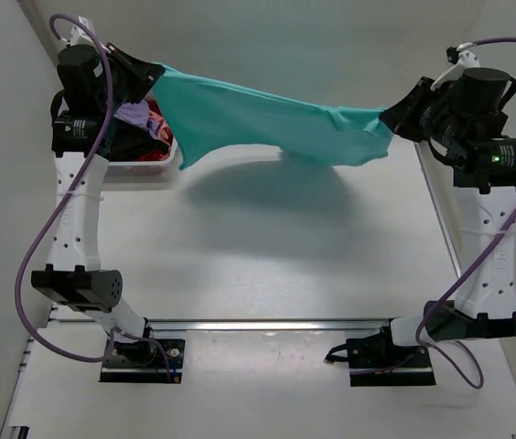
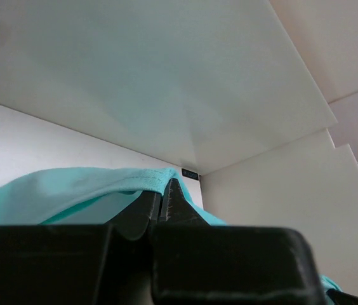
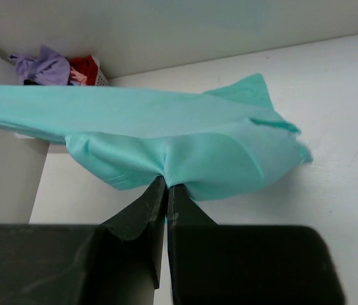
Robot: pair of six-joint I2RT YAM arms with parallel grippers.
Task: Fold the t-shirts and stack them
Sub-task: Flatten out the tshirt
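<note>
A white table (image 1: 267, 265) carries a white slotted basket (image 1: 153, 166) at its far left corner (crumpled t-shirts (image 1: 137, 117) heaped inside) and two black base plates (image 1: 144, 359) bolted along the near edge.

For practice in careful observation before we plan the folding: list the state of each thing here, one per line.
Left pincer: shut on teal t-shirt.
Right pincer: shut on teal t-shirt.
Teal t-shirt: held aloft, stretched between both, unfolded.
Lavender t-shirt: crumpled in basket.
Red t-shirt: crumpled in basket.
</note>
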